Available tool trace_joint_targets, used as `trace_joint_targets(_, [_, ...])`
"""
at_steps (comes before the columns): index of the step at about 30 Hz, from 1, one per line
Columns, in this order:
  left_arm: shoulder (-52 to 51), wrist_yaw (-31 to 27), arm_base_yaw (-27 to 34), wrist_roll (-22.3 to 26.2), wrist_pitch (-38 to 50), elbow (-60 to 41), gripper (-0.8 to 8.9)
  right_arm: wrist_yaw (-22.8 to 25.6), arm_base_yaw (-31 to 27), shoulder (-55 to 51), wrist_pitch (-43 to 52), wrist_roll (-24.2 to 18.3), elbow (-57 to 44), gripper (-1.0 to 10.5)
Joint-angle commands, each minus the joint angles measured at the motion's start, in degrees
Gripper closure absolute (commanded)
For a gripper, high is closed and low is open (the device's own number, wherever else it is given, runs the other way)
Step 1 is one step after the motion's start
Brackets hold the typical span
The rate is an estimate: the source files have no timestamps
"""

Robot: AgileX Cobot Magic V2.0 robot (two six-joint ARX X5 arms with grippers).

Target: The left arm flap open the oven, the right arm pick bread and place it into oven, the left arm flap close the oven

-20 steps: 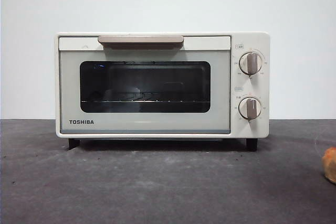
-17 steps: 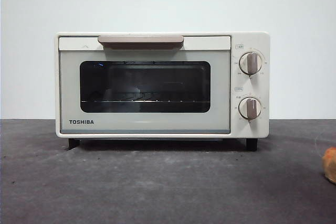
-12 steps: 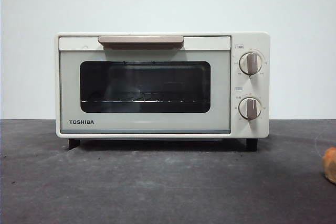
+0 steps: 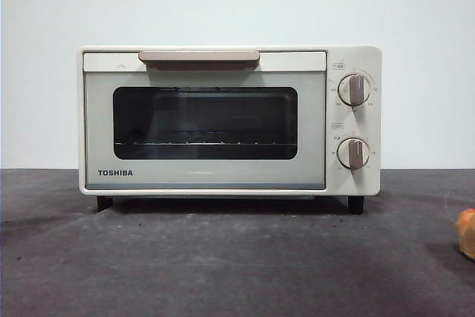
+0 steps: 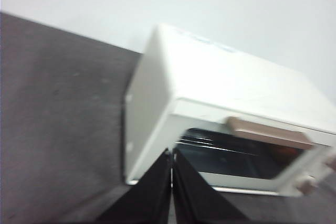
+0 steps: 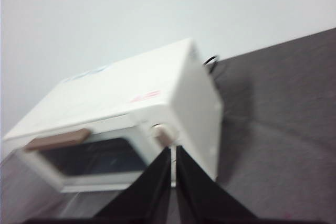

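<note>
The oven [image 4: 228, 120] stands shut on the dark counter [image 4: 223, 265], its tan handle [image 4: 199, 57] running along the top edge of the door, with the wire rack showing through the dark glass. It lies ahead of and below the left pincer [image 5: 171, 163], well apart from it; the handle is beyond the tips and off to one side. That pincer's two black jaws are pressed together with only a thin seam between them. The right pincer [image 6: 173, 161] is likewise closed up, holding nothing, with the oven's knob end ahead of it. The bread [image 4: 467, 233] sits on the counter at the far edge of the front view, only partly in frame, and neither wrist view shows it, so I cannot place it relative to either pincer.

No step looks begun: the door is up and the bread is untouched. The risks I'd judge: the left pincer, coming in at a slant, could slip off the narrow handle or push the light oven backward instead of swinging the door down. Both wrist views are blurred, suggesting motion, so a misjudged approach is plausible.
</note>
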Motion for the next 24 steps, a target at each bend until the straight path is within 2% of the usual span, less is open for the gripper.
trace_joint_targets(1, [2.95,2.12,-2.1,2.99,-2.6,4.24,8.03,-4.66,0.2,3.87,-3.04,-3.78,4.35,9.4])
trace_joint_targets(5, [6.71,3.52,-6.69,6.1,-6.36,8.83,8.03,-9.03,1.2,9.38,-8.59,-9.7,10.16,9.4])
trace_joint_targets(9, [9.86,4.42,-10.73,8.26,-9.4,12.44,8.03,-10.82,4.5,13.46,-10.45,-11.5,14.27,9.4])
trace_joint_targets(14, [14.32,11.67,-12.9,10.56,-13.94,16.61,8.03,-14.08,8.46,17.49,-12.55,-15.67,18.01,9.4])
trace_joint_targets(18, [16.26,16.79,-13.03,10.6,-14.64,17.35,8.03,-14.27,9.25,18.8,-13.35,-17.27,18.43,9.3])
trace_joint_targets(24, [16.74,16.7,-13.03,11.45,-14.19,17.35,7.83,-14.23,9.25,19.23,-13.25,-17.25,18.43,9.2])
